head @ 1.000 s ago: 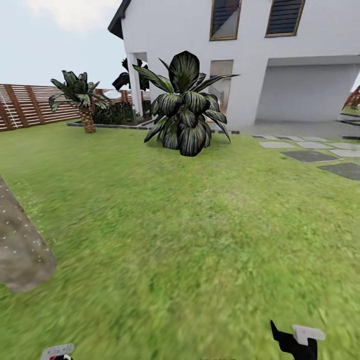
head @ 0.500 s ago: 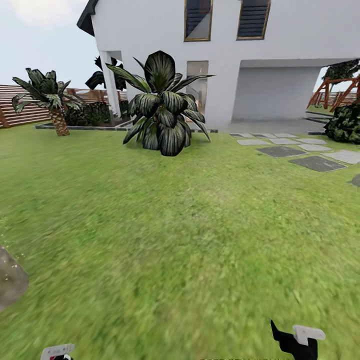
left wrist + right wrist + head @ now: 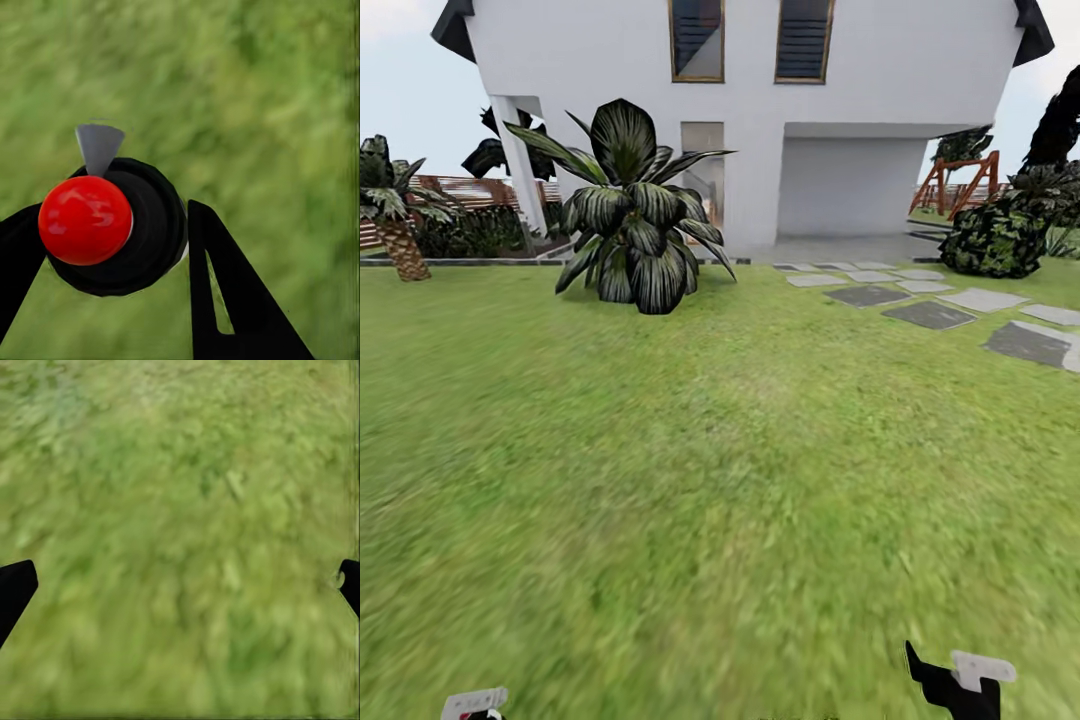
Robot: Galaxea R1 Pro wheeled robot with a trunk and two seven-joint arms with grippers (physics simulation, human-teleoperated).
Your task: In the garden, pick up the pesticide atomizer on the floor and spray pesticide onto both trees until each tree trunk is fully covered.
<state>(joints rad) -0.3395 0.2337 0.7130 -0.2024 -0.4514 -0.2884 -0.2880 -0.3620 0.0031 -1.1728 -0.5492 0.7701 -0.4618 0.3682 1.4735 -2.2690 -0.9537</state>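
The pesticide atomizer [image 3: 112, 229] sits between the left gripper's [image 3: 112, 255] black fingers [image 3: 225, 292] in the left wrist view: a round dark body with a glossy red ball on it and a pale grey wedge at its edge, one finger pressed to each side, so the fingers are closed on it above the blurred green floor [image 3: 262, 97]. In the head view only a white-tipped bit of the left gripper [image 3: 473, 703] pokes in at the lower edge.

The right gripper [image 3: 180, 585] holds nothing; its fingers [image 3: 15, 589] stand wide apart, just the two dark tips entering at opposite edges of the right wrist view over grass. In the head view the right gripper [image 3: 960, 680] shows as a black piece with a white tip low on the right.

Compared with half a second ago the whole head view has swung to the right: the mottled tree trunk that stood at the left edge has gone out of the picture, while the dark-leaved plant [image 3: 630, 235], the small palm [image 3: 395, 215] and the white house [image 3: 760, 110] have slid leftward. The grey stepping stones [image 3: 930, 305] lie more centred, and a round bush [image 3: 995, 240] and a red-brown wooden frame [image 3: 960, 180] are now fuller in view on the right. Both grippers keep their places at the lower edge.
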